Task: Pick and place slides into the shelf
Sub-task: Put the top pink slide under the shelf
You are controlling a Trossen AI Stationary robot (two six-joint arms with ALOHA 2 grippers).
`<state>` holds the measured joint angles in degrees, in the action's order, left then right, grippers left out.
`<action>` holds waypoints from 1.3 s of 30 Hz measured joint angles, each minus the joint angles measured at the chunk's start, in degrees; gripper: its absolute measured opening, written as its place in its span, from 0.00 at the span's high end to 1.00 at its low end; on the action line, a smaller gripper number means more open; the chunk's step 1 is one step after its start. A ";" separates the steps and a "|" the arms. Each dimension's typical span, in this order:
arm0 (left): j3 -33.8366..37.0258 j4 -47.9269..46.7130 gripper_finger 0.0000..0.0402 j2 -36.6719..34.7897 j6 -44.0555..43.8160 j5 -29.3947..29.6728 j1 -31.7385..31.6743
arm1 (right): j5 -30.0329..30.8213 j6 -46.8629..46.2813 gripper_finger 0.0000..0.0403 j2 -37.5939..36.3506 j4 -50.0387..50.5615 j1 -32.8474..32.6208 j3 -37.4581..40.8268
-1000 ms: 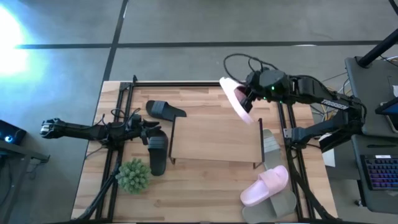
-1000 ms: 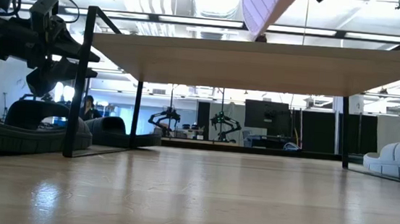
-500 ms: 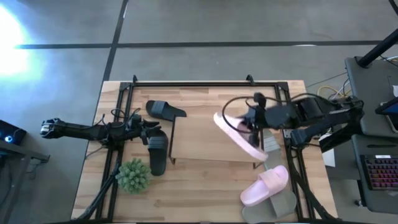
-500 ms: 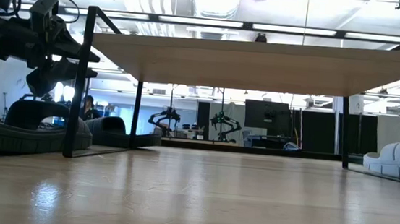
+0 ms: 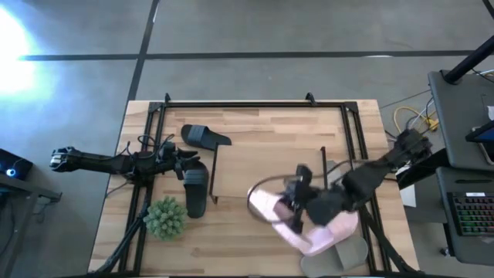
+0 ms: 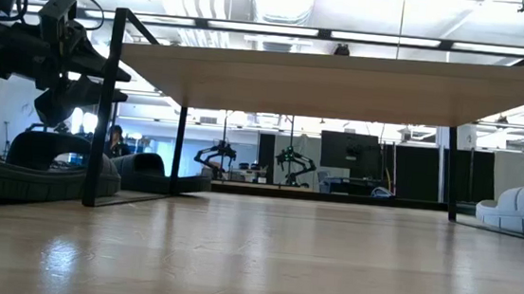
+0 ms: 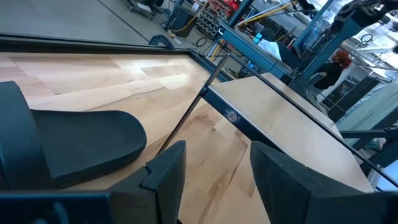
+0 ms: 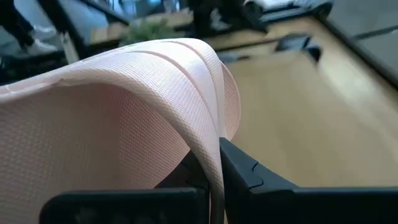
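Observation:
In the high view my right gripper (image 5: 296, 207) hangs over the shelf's (image 5: 255, 166) near right corner, shut on a pale pink slide (image 5: 268, 210). The second pink slide (image 5: 336, 226) lies on the table to its right, resting partly on a grey-beige slide (image 5: 351, 255). Two black slides (image 5: 205, 137) (image 5: 195, 190) lie left of the shelf. My left gripper (image 5: 185, 162) waits open between them, and one black slide (image 7: 68, 146) lies beside its fingers in the left wrist view. My right gripper pinches the pink slide's strap at its edge (image 8: 210, 146) between the two fingers (image 8: 249, 177). The strap arches away in front of the fingers. In the high view the slide is lifted clear and tilted over the shelf's near edge.
A small green plant (image 5: 164, 218) stands near the table's near left corner. Dark frame rails (image 5: 231, 104) run along the far edge and both sides. In the low view the room under the shelf top (image 6: 344, 83) is bare wood, with slides at both sides.
My right gripper has carried the pink slide from above the shelf's far right corner across the shelf top toward the table's near edge and slightly left. The slide has turned about with it and has left the top of the low view.

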<state>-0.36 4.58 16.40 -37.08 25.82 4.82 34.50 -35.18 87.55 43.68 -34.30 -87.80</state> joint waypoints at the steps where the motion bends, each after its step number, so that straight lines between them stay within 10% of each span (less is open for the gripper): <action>1: 0.00 0.00 0.59 -0.02 -0.01 0.00 0.02 | 0.09 -1.08 0.97 1.44 0.69 -1.08 -0.74; 17: 0.00 -0.04 0.59 0.02 -0.01 0.00 0.00 | -2.82 -16.79 0.97 22.86 31.61 -7.63 -14.04; 39: 0.00 -0.02 0.59 0.02 0.00 0.00 0.00 | -8.67 -32.09 0.92 34.96 33.09 -0.95 -12.47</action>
<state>-0.36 4.56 16.43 -37.08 25.82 4.82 25.83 -67.26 122.51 76.77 -35.24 -100.27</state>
